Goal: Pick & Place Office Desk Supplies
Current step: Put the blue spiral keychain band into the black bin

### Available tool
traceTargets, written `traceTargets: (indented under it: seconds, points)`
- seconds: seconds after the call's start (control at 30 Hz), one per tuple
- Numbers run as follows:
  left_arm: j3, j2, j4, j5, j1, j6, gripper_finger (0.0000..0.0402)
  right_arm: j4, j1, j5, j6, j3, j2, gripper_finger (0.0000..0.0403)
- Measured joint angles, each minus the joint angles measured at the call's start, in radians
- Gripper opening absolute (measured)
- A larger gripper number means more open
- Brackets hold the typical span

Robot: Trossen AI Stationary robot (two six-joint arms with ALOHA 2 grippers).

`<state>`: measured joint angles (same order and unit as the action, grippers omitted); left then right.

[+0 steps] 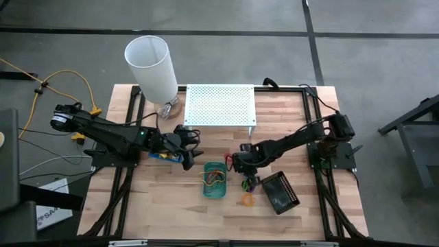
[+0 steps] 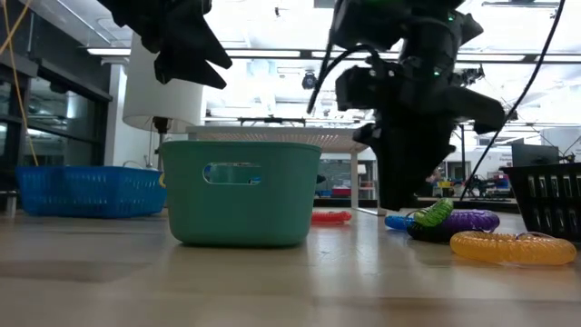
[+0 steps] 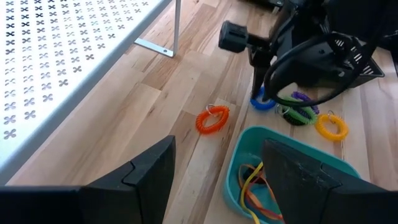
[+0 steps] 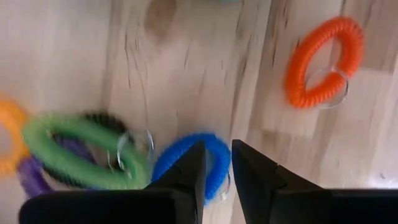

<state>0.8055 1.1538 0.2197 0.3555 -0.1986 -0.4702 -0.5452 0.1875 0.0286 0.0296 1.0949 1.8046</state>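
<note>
A few rubber bands lie in the teal plastic bin (image 1: 214, 189), while my right fingers (image 4: 216, 163), nearly closed and empty, hang over the blue coiled ring (image 4: 194, 163) near the surface's middle, with the orange coiled ring (image 4: 323, 61) and others loose, and my left fingers (image 3: 214, 177) spread open

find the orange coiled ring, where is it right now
The orange coiled ring lies flat on the wooden table, alone between the white perforated shelf and the teal bin, apart from the blue, green and purple rings clustered under the right gripper.

Grey concrete floor (image 1: 226, 58) crossed by dark seams; pale wood table (image 1: 171, 206); white cylindrical lamp (image 1: 152, 65), white perforated shelf (image 1: 219, 104); bright ceiling light strips (image 2: 272, 54) beyond.
</note>
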Motion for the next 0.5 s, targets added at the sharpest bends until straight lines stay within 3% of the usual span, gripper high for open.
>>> traceTargets:
  seconds: [0.5]
  points:
    - [0.0,0.0,0.0,0.0,0.0,0.0,0.023,-0.02,0.0,0.03,0.031,0.0,0.001,0.0066]
